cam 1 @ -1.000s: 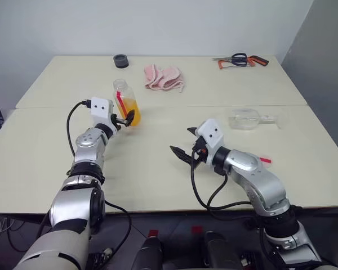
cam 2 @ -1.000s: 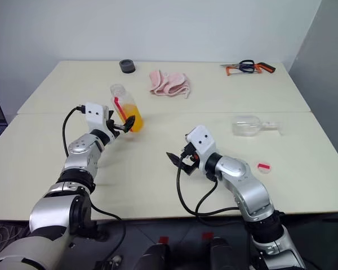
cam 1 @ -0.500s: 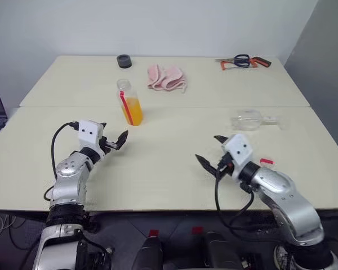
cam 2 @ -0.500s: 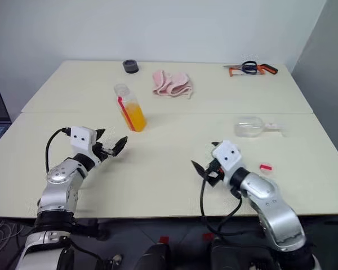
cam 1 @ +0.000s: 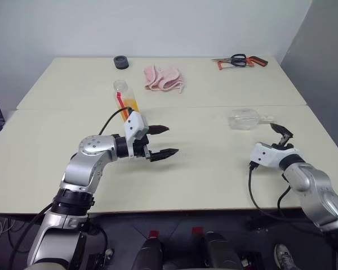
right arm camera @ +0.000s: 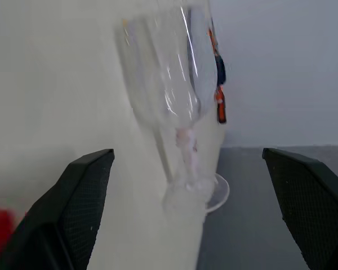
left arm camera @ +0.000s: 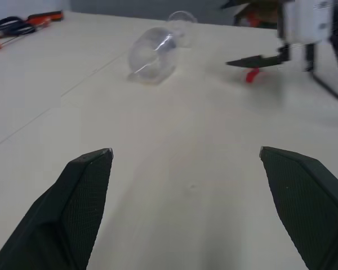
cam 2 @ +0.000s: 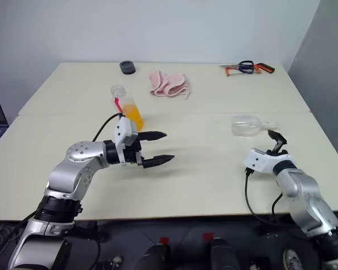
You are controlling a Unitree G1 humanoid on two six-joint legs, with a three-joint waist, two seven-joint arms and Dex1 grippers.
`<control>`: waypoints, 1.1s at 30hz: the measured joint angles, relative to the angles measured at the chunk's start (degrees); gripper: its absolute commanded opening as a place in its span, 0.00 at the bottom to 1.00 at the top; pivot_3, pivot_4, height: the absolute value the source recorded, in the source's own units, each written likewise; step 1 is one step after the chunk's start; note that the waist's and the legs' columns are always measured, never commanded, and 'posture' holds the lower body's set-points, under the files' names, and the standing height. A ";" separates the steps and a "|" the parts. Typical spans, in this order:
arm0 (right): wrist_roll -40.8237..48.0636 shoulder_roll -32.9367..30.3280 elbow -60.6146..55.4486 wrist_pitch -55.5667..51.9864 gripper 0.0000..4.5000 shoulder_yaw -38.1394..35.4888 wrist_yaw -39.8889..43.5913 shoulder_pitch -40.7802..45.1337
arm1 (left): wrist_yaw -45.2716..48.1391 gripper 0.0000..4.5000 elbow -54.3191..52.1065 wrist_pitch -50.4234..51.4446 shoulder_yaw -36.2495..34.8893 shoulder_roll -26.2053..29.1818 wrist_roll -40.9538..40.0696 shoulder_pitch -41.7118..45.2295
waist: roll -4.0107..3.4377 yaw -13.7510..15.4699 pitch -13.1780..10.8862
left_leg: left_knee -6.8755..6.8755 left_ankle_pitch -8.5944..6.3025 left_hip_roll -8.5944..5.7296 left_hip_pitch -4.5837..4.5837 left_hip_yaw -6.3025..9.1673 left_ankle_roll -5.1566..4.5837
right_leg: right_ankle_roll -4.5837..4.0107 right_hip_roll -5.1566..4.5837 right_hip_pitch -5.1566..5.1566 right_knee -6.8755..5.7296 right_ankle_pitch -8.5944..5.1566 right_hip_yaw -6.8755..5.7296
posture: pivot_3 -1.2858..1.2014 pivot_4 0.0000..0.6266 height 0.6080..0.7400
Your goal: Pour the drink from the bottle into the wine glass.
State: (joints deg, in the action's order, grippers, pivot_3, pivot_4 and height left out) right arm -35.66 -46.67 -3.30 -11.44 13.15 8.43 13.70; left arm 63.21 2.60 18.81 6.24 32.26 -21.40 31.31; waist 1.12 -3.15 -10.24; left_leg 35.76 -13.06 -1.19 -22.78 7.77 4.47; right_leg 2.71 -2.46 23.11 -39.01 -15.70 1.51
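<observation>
Nearest us, our left tool (cam 1: 164, 140) hangs wide apart and empty over the counter (cam 1: 214, 169); our right tool (cam 1: 281, 134) also stands wide, empty, just short of the wine glass (cam 1: 245, 119) lying on its side. Its stem is faint against the counter. The left arm partly covers the upright bottle (cam 1: 125, 101) and its drink (cam 1: 129, 105). Farther back lie a pink cloth (cam 1: 164, 78) and scissors (cam 1: 239, 60).

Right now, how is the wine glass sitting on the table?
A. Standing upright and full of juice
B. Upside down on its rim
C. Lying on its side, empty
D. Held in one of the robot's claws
C. The wine glass lies tipped over on the table, clear and empty, with its stem pointing away from the bottle; the right gripper is near its foot but not holding it.
</observation>
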 measured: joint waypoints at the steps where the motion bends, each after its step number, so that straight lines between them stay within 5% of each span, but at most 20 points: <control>1: -1.16 0.12 2.80 1.13 1.00 0.49 -0.81 1.65 | 0.51 0.99 0.30 -0.44 0.55 -0.08 0.19 0.35 | 0.00 -0.07 0.00 | 0.01 0.00 0.02 0.00 -0.08 0.00 | 0.00 0.00 0.00 0.00 0.00 0.04 | 0.52 0.24 1.00; 21: -13.36 9.97 62.81 21.28 1.00 14.90 -18.68 37.06 | 3.81 0.99 8.43 -6.80 1.61 -2.74 3.55 2.24 | 0.02 -0.70 -0.01 | 0.06 -0.01 -0.01 0.13 -0.75 -0.02 | 0.05 -0.01 0.09 0.01 0.04 0.76 | 0.52 0.24 1.00; 24: -13.87 11.14 68.42 21.68 0.87 16.04 -19.90 39.72 | 3.76 1.00 8.55 -6.78 1.61 -2.77 3.64 2.62 | 0.02 -0.87 -0.01 | 0.06 -0.02 -0.01 0.13 -0.74 -0.03 | 0.05 -0.01 0.09 0.01 0.05 0.76 | 0.52 0.24 1.00; 33: -12.65 11.86 72.96 22.38 0.14 16.26 -20.96 41.28 | 3.30 1.00 8.15 -5.45 1.61 -2.77 3.67 2.93 | 0.01 -0.95 -0.01 | 0.06 -0.04 -0.02 0.13 -0.74 -0.06 | 0.06 -0.02 0.09 0.00 0.05 0.78 | 0.52 0.24 1.00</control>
State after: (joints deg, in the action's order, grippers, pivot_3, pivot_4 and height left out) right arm -48.31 -34.81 69.66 10.94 29.42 -12.53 54.98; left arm 66.51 10.75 13.36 7.84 29.48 -17.74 34.25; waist 1.14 -4.10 -10.24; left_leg 35.82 -13.09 -1.21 -22.65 7.03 4.41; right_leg 2.77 -2.47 23.19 -39.01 -15.64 2.29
